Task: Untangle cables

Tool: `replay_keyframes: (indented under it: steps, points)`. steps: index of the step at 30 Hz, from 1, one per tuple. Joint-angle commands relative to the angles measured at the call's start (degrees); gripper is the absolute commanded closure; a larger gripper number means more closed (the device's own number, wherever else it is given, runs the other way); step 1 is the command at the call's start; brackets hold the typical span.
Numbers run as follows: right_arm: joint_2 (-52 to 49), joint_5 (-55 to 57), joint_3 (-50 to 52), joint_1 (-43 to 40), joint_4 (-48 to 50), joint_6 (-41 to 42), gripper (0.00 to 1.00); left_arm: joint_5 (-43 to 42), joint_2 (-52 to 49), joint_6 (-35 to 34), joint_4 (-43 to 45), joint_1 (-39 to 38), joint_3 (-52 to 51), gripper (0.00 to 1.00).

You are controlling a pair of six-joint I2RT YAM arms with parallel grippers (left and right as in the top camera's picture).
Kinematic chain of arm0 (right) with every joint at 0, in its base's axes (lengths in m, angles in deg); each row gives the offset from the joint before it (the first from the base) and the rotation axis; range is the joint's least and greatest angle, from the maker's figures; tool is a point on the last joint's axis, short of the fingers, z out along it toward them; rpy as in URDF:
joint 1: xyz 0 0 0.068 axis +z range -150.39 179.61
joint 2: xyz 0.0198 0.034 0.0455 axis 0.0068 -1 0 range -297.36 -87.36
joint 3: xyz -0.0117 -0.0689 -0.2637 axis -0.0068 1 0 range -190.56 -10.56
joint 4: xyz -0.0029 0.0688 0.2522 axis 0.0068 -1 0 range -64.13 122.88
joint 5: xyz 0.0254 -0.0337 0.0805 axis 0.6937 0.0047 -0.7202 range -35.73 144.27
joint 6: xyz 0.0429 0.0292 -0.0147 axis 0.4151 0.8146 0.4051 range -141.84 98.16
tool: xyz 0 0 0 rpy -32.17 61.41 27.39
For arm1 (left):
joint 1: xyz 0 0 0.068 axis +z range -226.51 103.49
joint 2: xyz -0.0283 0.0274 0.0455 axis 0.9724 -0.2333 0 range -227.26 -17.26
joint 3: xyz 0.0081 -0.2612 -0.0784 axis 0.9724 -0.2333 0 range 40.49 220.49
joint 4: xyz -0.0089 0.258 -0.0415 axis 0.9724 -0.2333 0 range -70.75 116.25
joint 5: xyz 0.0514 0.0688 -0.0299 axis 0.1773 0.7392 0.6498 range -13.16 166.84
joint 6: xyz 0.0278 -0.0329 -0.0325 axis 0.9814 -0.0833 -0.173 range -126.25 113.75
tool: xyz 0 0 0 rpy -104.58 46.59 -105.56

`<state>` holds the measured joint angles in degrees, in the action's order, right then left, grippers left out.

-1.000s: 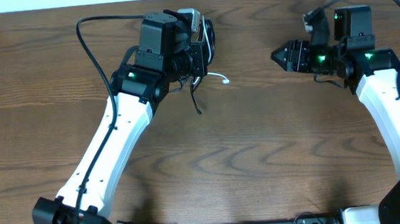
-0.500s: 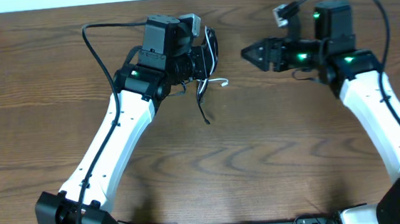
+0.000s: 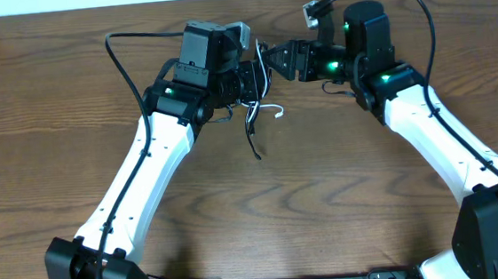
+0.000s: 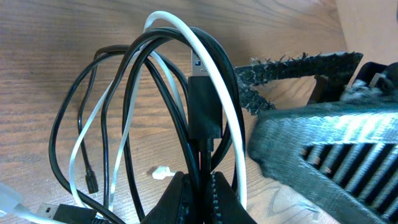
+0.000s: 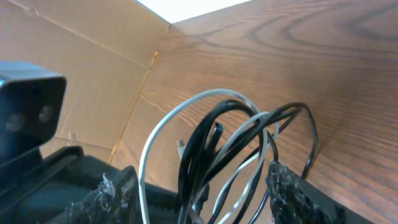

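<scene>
Closing in: right gripper at the held cables

The cables (image 3: 259, 66) hang as one tangled bunch above the far middle of the table (image 3: 325, 196), black cable (image 4: 205, 118) and white cable (image 4: 214, 59) looped through each other. In the left wrist view the loops fan upward from the pinch, with a black plug standing upright among them. From overhead a white tail curls out to the right below the bunch and a black tail drops toward the near side, its end hanging above the wood.

The left gripper (image 4: 200, 182) is pressed together on the cables where the strands gather, several cords squeezed between its fingers.

The right gripper (image 5: 200, 177) has its jaws spread, one finger (image 5: 118, 186) on each side of the loops. Whether a pad touches a cord cannot be told.

A second ago the right gripper sat well off to the right, clear of the bunch, and half a second ago it was partway across. Now its tips are at the cables, facing the left gripper. The left arm has barely shifted, and the black tail swung slightly to the right
</scene>
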<state>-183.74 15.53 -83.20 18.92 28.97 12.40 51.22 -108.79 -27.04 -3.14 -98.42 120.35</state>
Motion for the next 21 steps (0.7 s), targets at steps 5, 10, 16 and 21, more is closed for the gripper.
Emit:
replay_keyframes:
  steps: [5, 10, 16, 21]
  points:
    - [-0.39, 14.45, -0.70, 5.31, -0.79, 2.03, 0.39, -0.94, -0.96, -0.33, -0.15, -1.07, 0.15, 0.93]
    - [-0.39, 21.94, -0.70, 6.84, -3.45, 2.21, 0.51, -0.72, -0.96, -0.28, -0.17, -1.53, 0.15, 0.92]
    - [-0.39, 29.81, -0.70, 4.48, -15.39, 2.56, 0.90, 2.32, -0.96, -0.20, -0.55, -1.53, 0.13, 0.92]
    - [-0.39, 30.23, -0.68, 2.34, -19.89, 2.54, 0.99, 2.91, -0.96, 0.57, -0.52, -1.51, 0.15, 0.93]
